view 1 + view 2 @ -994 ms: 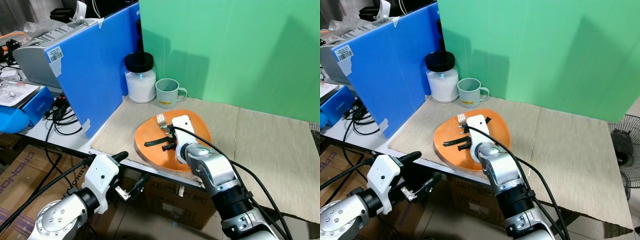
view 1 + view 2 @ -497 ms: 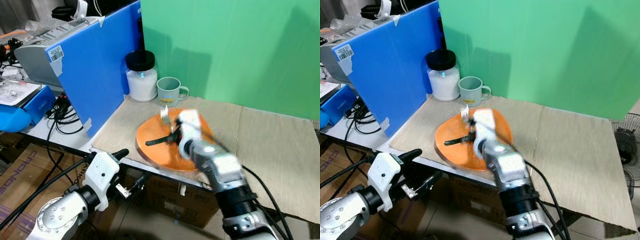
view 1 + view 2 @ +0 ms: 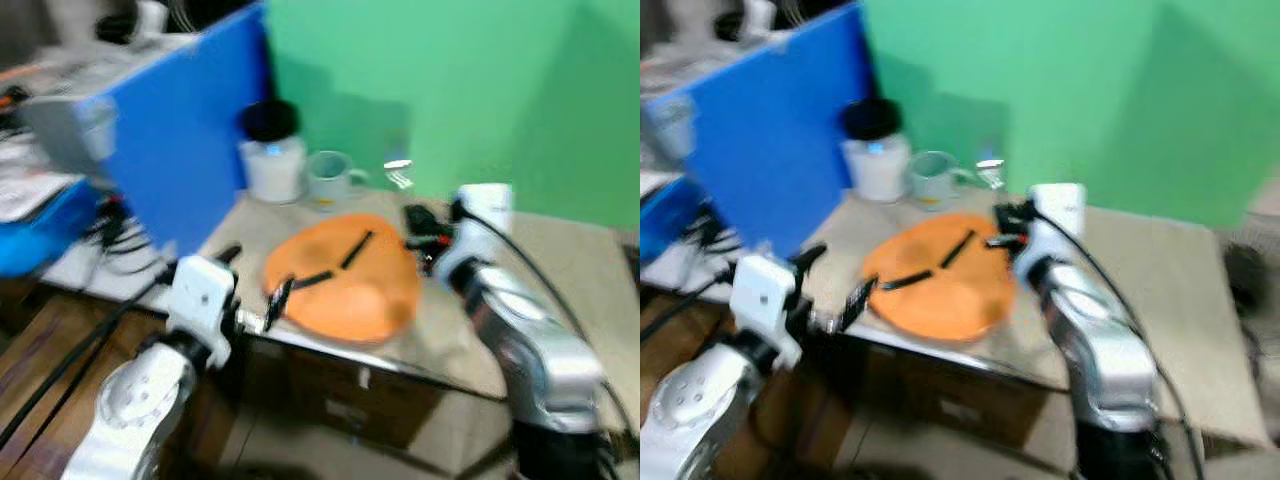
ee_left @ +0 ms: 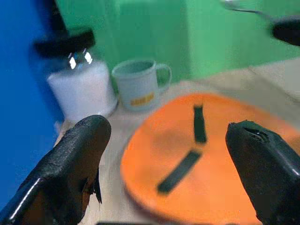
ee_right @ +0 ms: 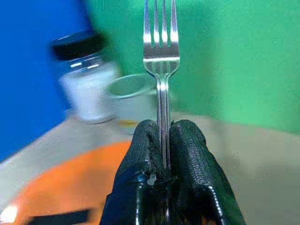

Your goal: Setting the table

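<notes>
my right tool point(image 5: 164, 154) pinches the fork point(image 5: 161, 51) by its handle, right of centre above the orange plate point(image 3: 345, 280). thin, stiff, slick steel: i judge a low handle grip steadiest. left tool point(image 4: 164, 154) gapes wide near the surface point(image 3: 560, 250) edge.

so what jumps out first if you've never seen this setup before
The fork stands out first, pinched upright in the right gripper and lifted above the far right edge of the orange plate. Next is that plate, near the front edge of the table, with two dark strips on it. Behind it, a white jar and a pale mug stand side by side against the green backdrop.
</notes>
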`<state>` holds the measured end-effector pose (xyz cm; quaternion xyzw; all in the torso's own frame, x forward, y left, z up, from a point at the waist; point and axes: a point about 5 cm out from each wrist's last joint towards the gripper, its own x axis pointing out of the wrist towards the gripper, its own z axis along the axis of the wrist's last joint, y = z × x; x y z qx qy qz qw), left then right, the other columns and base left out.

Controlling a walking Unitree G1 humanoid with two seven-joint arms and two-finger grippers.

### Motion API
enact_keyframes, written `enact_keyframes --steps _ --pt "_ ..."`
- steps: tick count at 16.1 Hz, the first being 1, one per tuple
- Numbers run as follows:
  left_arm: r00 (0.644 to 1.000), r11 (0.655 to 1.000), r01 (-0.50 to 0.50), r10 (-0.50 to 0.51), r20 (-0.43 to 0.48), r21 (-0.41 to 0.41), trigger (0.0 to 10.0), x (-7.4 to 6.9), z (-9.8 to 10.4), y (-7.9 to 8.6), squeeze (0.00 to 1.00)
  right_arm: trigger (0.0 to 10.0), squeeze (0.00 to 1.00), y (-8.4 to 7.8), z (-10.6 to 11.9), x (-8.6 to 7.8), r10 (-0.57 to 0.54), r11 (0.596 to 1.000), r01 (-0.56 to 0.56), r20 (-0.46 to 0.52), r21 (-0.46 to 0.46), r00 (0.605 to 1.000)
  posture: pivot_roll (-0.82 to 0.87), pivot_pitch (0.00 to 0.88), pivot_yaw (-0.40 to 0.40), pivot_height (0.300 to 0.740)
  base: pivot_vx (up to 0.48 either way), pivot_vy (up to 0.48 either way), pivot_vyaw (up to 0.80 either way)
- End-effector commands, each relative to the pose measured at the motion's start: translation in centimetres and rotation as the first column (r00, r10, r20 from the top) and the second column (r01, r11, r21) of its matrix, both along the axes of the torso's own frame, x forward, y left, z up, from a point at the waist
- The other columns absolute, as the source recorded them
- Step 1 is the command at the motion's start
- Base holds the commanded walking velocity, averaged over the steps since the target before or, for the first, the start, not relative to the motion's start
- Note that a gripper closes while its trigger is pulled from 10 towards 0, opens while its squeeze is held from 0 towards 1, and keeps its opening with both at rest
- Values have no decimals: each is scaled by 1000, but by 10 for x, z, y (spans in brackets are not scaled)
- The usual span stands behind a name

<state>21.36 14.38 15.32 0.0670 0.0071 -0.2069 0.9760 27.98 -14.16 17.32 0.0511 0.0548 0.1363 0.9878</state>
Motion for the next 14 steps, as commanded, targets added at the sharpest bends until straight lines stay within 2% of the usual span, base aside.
enact_keyframes --steps 1,3,7,9,14 --pt "998 998 -65 65 -12 8 10000 1 -3 2 0 10000 0 -8 7 -5 -41 999 41 51 -5 998 -76 0 72 740 0 0 -800" --pt "993 993 -121 121 8 -6 10000 4 -2 -3 0 10000 0 -21 6 -6 -120 992 123 67 -39 991 -69 0 52 740 0 0 -800" --pt "986 986 -166 166 16 -29 10000 7 2 -7 0 10000 0 -27 6 -9 -155 987 157 69 -25 986 -66 0 48 740 0 0 -800" --pt "971 970 -238 239 17 -44 10000 12 3 -2 0 10000 0 -28 4 -8 -162 985 166 69 -50 984 -63 0 43 740 0 0 -800" --pt "959 960 -280 279 47 25 10000 6 1 9 0 10000 0 -29 -5 -7 -200 977 202 38 -72 979 -61 0 48 740 0 0 -800"
